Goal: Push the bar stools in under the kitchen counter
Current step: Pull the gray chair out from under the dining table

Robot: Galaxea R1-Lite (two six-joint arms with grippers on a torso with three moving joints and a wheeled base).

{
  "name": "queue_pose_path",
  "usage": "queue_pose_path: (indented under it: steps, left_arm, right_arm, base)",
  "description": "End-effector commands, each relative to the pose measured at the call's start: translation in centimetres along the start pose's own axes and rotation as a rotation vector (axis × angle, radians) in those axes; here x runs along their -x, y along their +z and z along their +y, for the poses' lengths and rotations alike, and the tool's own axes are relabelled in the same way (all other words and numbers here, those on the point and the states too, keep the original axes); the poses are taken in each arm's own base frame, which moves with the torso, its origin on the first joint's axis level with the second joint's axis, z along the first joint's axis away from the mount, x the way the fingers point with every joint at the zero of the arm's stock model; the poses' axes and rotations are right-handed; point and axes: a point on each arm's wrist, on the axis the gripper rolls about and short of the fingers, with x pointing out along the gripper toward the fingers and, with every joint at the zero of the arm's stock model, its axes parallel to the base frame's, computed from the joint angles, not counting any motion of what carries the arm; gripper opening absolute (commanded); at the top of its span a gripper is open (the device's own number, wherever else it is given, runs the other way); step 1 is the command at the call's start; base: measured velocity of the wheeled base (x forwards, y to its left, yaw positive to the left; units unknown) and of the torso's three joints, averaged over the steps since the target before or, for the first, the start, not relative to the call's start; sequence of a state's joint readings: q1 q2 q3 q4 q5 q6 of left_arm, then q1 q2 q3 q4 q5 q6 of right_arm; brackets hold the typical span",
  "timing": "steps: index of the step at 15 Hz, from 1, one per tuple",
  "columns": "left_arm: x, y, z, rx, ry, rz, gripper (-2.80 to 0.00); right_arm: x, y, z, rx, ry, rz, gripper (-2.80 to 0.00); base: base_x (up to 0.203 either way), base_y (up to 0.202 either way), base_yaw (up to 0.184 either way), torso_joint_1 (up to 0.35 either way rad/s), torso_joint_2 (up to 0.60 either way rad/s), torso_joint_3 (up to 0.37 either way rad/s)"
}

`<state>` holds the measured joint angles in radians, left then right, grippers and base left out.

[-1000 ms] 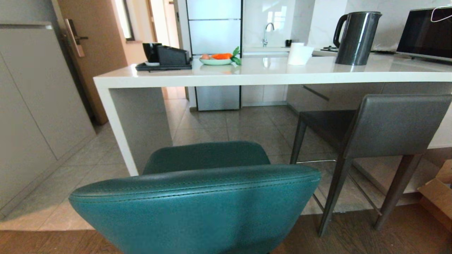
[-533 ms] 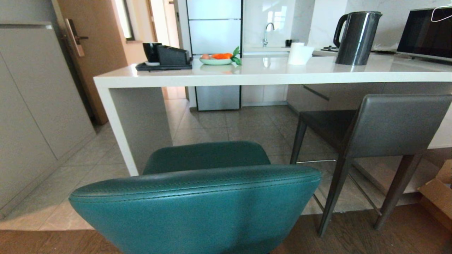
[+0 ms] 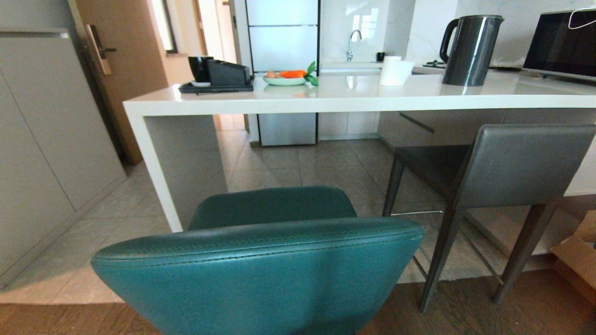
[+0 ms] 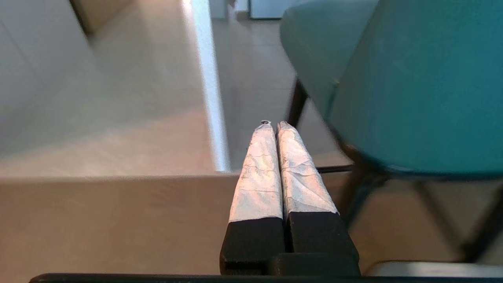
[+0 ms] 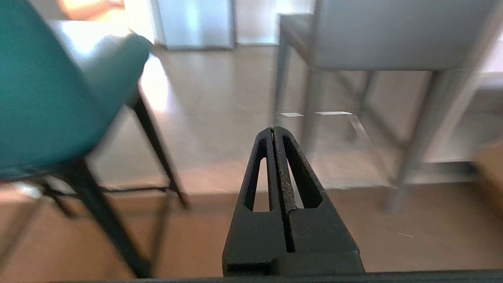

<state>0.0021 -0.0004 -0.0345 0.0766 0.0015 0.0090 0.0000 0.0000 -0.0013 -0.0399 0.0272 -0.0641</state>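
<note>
Head view: teal stool sits nearest the camera, back toward it and seat pointing at the counter, well short of the counter edge and just right of the slab leg. Grey stool is to the right and farther off, seat partly under the top, back clear of the edge. Neither is fully in. Neither gripper shows in this view. Tray, bowl, paper roll and kettle sit on top, away from the work.

Left wrist view: left gripper has its taped fingers pressed together, holding nothing. It hangs low at the stool's left flank, apart from the shell, thin black legs beside it and the slab leg's edge beyond.

Right wrist view: right gripper is also closed and empty, low between the two stools, touching neither. Chrome footrest of the grey stool is ahead.

Handling, my read: both stools are rigid frames with padded leather, moderately heavy and tall, so top-heavy. Leather gives a little and is slick under closed fingertips. Contact should go flat on the back shell, low and centred, or both grippers either side of centre to stop yaw. Pushing at the top rim risks tipping if the legs catch on the wood-to-tile seam ahead of the teal stool. Thin legs are poor contact points.
</note>
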Motion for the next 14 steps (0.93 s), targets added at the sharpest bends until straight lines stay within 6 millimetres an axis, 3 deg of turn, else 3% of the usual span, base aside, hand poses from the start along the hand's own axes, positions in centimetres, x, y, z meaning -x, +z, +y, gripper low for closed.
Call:
queue_pose_path:
  steps: [1, 14]
  left_arm:
    - [-0.11, -0.2, -0.02, -0.101, -0.009, 0.003, -2.8]
    - [-0.1, -0.2, -0.04, -0.026, -0.021, 0.001, -2.8]
  right_arm:
    - [-0.04, -0.41, 0.02, 0.057, 0.002, 0.031, -2.8]
    - [0.03, -0.61, 0.03, -0.003, -0.001, 0.063, -2.8]
  base:
    - [0.0, 0.0, 0.0, 0.0, 0.0, 0.0]
    - [0.0, 0.0, 0.0, 0.0, 0.0, 0.0]
